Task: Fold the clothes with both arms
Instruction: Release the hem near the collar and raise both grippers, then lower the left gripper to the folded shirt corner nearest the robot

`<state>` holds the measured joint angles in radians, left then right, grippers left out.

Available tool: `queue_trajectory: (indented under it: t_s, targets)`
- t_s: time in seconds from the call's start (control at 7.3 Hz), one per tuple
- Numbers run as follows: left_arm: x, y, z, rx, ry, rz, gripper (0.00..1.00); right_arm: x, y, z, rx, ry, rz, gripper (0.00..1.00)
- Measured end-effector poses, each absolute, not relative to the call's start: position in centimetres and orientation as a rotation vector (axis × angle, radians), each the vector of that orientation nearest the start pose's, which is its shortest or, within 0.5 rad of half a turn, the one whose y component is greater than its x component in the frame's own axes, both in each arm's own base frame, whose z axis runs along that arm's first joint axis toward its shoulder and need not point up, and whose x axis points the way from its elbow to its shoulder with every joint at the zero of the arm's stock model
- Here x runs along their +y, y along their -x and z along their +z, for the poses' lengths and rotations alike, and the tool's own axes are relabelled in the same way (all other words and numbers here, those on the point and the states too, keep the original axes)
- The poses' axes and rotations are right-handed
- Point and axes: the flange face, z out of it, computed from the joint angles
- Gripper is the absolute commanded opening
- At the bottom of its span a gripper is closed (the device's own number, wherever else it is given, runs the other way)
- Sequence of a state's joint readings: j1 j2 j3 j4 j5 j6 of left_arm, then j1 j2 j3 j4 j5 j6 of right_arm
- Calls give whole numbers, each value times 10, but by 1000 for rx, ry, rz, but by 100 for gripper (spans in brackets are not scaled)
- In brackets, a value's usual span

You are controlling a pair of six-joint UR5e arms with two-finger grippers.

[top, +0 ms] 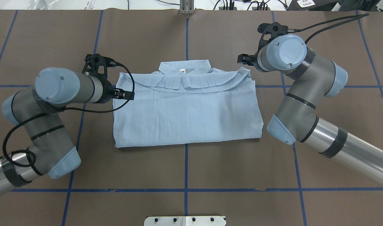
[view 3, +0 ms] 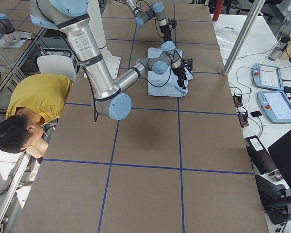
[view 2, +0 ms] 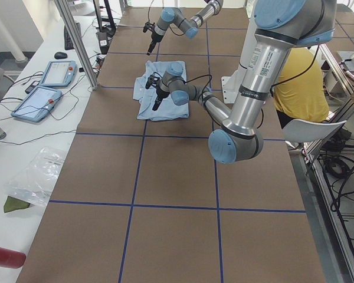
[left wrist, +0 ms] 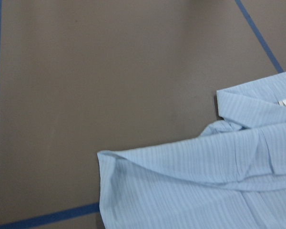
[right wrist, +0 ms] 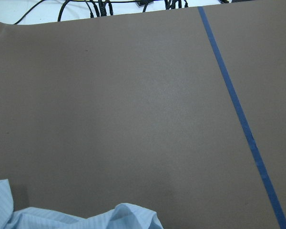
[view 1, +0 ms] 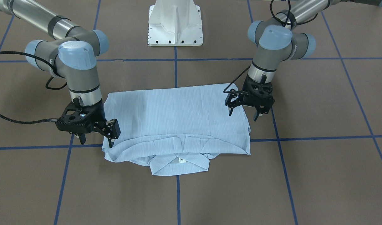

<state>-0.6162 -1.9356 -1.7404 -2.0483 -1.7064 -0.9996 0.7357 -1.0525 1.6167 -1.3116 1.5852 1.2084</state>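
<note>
Brown table, blue tape grid. Light-blue striped button-up shirt lies between the grippers, folded to a rectangle, collar poking out. Left gripper and right gripper: fingers apart, empty, each near a collar-end corner. Judged between folds. Next move needs matched pinches and a level carry.

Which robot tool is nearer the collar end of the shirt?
The right tool, on the front-facing view's left: it sits by the collar-end corner of the shirt, while the left tool hangs further back along the opposite side.
</note>
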Motion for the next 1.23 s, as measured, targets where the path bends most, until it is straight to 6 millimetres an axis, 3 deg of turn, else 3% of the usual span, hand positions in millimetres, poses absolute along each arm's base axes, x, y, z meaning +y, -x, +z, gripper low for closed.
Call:
queue_trajectory:
  t_s: [0.14,0.41,0.68,1.23]
  targets:
    - [-429,-452,331,933,-418,18,99,-555,416,316,-716,-422,346,100]
    - [-388,-469,340,946,-363,-4,79,-553,414,317,-717,-423,350,100]
    - [-373,-477,353,932,-336,-29,74,-552,413,317,-717,-424,352,100]
    - [-364,-478,366,912,-313,-36,73,-552,413,317,-717,-425,352,100]
